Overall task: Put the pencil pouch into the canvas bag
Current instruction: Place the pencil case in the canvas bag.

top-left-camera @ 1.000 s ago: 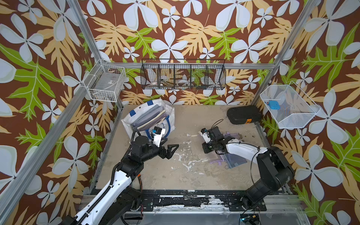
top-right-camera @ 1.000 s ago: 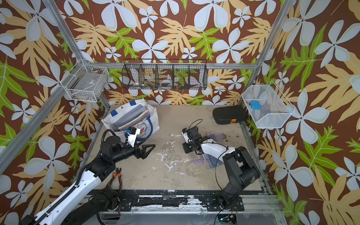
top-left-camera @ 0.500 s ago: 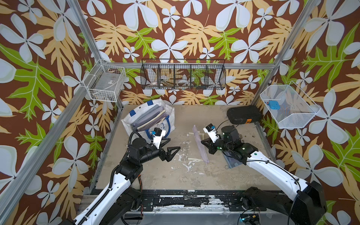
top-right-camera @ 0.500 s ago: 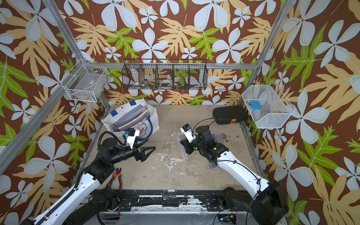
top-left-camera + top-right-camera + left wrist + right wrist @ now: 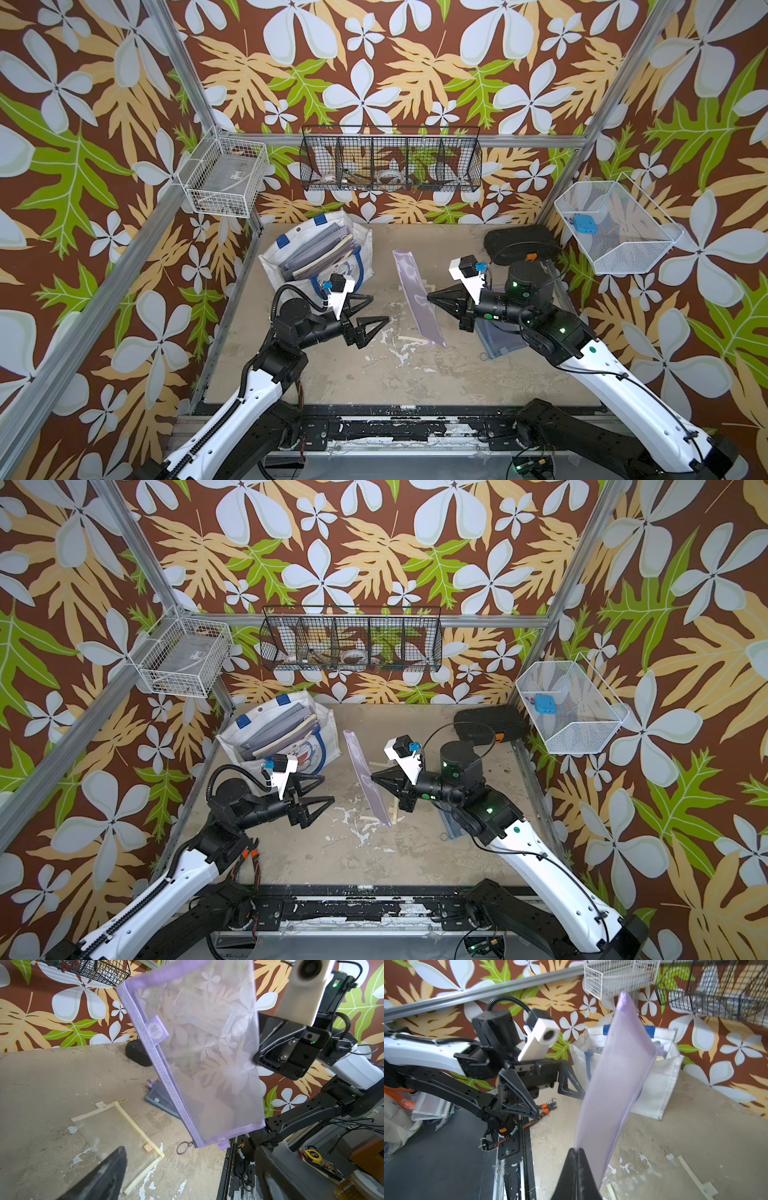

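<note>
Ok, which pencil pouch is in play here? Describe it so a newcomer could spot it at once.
Find the white canvas tote with blue handles at the back left of the table. Beside it, in mid-air, hangs a translucent purple mesh zip pouch, pinched by the right end effector. The cream-edged pouch and blue-grey pouch lie flat on the table; this one alone is purple and lifted.

Bare tabletop (image 5: 384,266) lies open between the canvas bag (image 5: 271,266) and the raised pencil pouch (image 5: 417,300). The left gripper (image 5: 380,307), jaws spread wide, stands just in front of the bag, bordering that gap. Flat pouches (image 5: 322,249) crowd most of the bag's mouth.
</note>
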`<state>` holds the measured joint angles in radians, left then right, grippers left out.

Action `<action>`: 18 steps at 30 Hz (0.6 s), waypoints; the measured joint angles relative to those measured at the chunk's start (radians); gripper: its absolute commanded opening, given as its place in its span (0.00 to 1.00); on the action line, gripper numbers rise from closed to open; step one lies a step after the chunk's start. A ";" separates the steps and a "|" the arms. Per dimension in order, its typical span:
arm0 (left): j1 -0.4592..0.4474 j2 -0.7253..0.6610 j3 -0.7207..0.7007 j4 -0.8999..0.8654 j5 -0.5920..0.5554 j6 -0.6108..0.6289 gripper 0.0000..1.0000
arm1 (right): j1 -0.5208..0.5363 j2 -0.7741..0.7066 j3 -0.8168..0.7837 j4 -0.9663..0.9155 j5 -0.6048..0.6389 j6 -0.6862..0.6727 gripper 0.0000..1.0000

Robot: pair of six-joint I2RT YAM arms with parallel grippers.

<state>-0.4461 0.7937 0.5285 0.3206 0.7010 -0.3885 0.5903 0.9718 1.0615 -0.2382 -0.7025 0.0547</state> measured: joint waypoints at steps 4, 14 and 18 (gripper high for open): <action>0.000 0.012 -0.015 0.072 0.029 -0.051 0.97 | 0.017 -0.001 0.047 0.010 -0.040 0.018 0.00; 0.000 0.033 -0.066 0.282 0.092 -0.206 0.95 | 0.039 0.021 0.108 0.048 -0.116 0.031 0.00; 0.000 0.036 -0.095 0.365 0.097 -0.262 0.95 | 0.062 0.024 0.132 0.067 -0.140 0.035 0.00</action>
<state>-0.4461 0.8299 0.4335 0.6857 0.7979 -0.6506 0.6521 0.9962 1.1938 -0.1715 -0.8429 0.0898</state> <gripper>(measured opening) 0.953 0.057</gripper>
